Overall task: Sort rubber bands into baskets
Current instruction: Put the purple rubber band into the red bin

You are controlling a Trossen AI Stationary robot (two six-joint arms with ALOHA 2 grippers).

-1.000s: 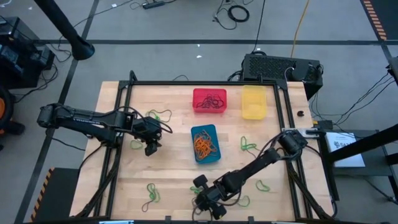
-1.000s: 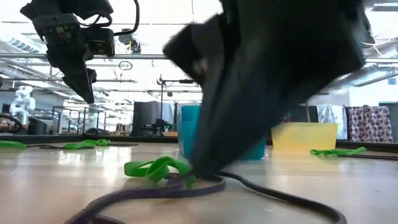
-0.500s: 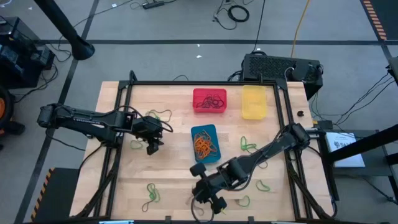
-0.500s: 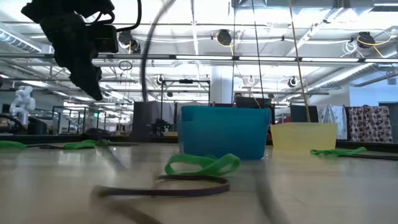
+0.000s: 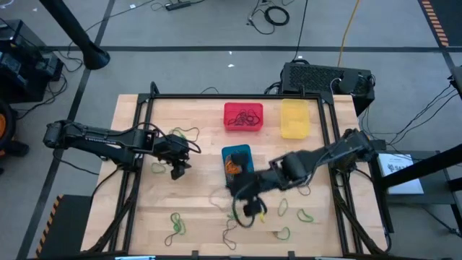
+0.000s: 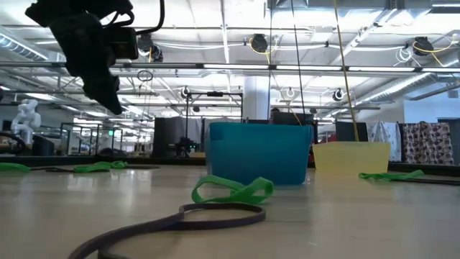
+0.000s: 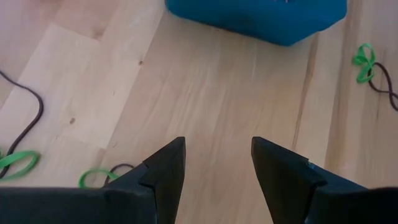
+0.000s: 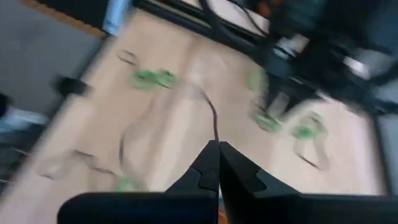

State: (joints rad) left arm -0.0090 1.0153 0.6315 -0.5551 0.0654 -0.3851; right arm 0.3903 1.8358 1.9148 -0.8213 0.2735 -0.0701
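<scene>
Rubber bands (image 6: 231,190): judged light, limp, snag-prone; best pinched on one strand. Right gripper (image 5: 249,206) pressed together near blue basket (image 5: 237,153); left gripper (image 7: 217,165) apart.

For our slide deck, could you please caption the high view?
Right gripper, fingers shut, beside the blue basket of orange rubber bands; left gripper waits open.

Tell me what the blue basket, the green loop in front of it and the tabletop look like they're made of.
Blue basket: likely molded plastic, going by its smooth, even-colored walls and rounded corners. Green loop: probably rubber, a thin flat strip lying limp and folded. Tabletop: light wood, perhaps laminate, with visible grain and plank seams.
</scene>
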